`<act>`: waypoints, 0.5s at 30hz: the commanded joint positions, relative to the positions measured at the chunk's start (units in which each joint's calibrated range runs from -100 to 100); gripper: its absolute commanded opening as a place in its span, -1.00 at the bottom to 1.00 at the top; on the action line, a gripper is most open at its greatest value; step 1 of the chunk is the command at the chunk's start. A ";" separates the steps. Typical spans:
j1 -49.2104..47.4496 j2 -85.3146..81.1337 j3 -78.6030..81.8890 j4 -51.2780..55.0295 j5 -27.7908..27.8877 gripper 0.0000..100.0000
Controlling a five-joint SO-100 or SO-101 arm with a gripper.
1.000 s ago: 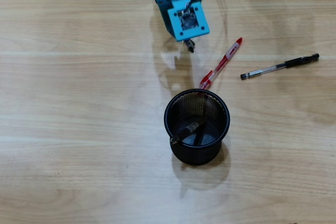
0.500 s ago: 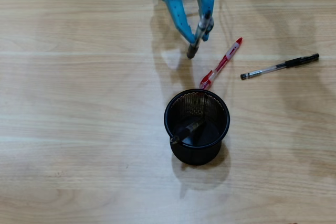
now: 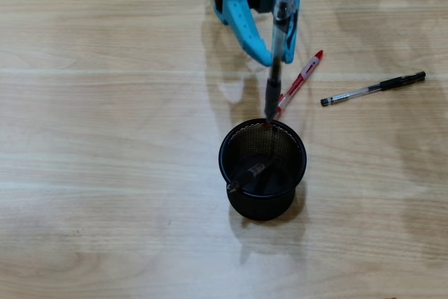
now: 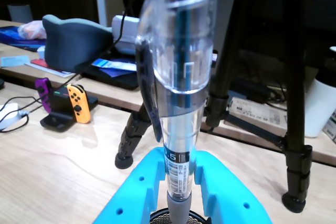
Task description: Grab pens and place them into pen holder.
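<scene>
**Gripper Clamped on Pen Above Holder Rim**

In the overhead view, the blue gripper enters from the 12 o'clock edge of the frame. Its two jaws are closed onto a held pen, which has a clear barrel and a dark grip section. The pen runs from the gripper toward 6 o'clock, and its lower tip appears at the 12 o'clock rim of the pen holder. Whether the tip touches the rim cannot be determined.

In the wrist view, the blue jaws close on the held pen from both sides at the labelled part of the barrel. The clear cap with its dark clip fills the centre of the frame.

The pen holder is a round black mesh cup standing upright on the wooden counter, at 6 o'clock from the gripper. One dark pen already lies tilted inside it, with its end resting at the rim near 7 o'clock.

A red pen lies flat on the counter at 1 o'clock from the holder, just beside the held pen. A black pen lies flat at 2 o'clock from the holder, well apart from it.
</scene>
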 commanded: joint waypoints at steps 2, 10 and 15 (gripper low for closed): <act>0.34 2.17 -2.90 -1.61 -1.56 -0.96; 0.53 9.90 -2.72 -1.52 -2.09 -0.96; 0.62 12.95 -2.72 -1.52 -2.09 -0.95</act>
